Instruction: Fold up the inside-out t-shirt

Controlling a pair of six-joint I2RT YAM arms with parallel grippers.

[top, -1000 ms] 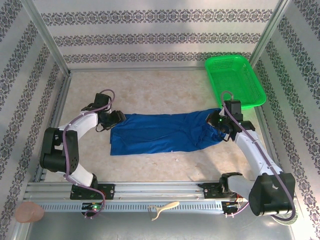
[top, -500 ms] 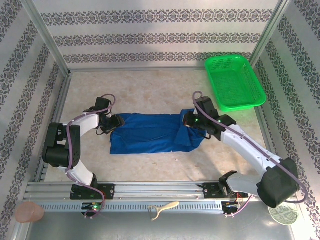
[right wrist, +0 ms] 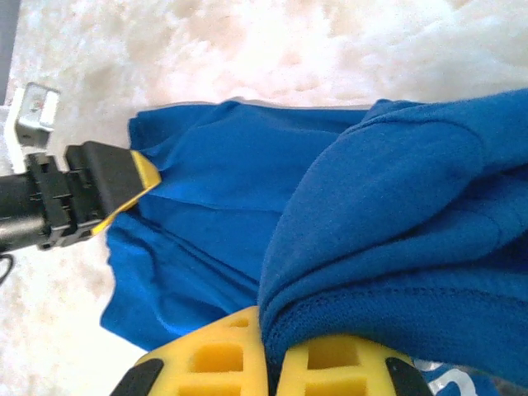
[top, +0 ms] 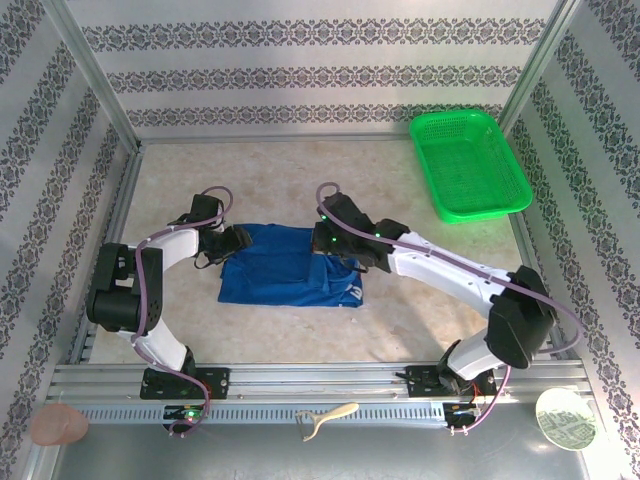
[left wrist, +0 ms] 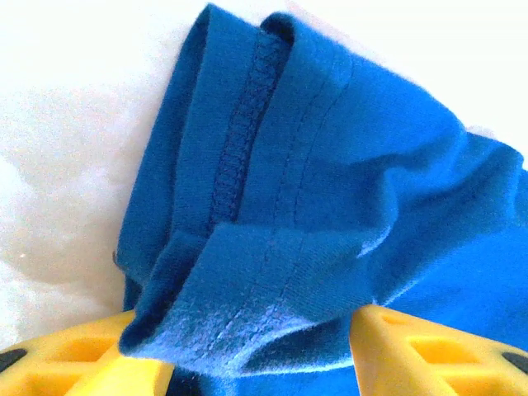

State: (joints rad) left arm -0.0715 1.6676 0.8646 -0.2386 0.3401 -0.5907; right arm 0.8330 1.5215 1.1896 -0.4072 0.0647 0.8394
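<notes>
On table [top: 300, 180], right pincer [right wrist: 272, 338] clamping t-shirt [top: 275, 272], left pincer [left wrist: 247, 330], grip unclear, green basket [top: 470, 165] apart

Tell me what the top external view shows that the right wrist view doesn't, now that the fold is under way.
Top external: the whole t-shirt lying on the table, its right end doubled over toward the middle. The green basket sits at the far right, and both arms reach in.

Right wrist: a close-up of the right jaws shut on a thick bunched fold of the blue cloth, with the knit texture visible.

Both: the t-shirt, a bit of white print on it, and the left jaws at its opposite end.
</notes>
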